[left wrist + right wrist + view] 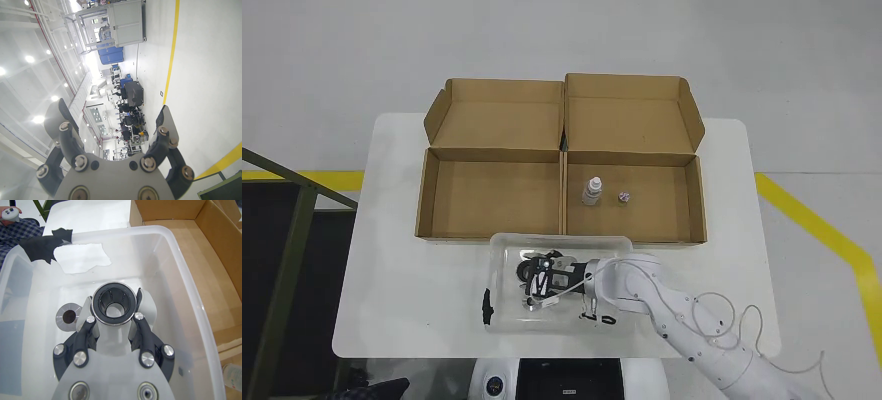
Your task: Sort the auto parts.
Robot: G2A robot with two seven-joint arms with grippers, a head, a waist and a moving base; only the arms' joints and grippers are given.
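Note:
My right gripper is down inside the clear plastic bin, shut on a black cylindrical bearing that stands on end between the fingers. A flat silver disc with a dark centre lies on the bin floor right beside one finger. From above, the right gripper sits in the left half of the bin. The left gripper is open, holds nothing, and points out into the room.
Two open cardboard boxes stand side by side behind the bin, the left box and the right box. The right one holds a small white bottle and a tiny part. A torn black-and-white label sticks to the bin wall.

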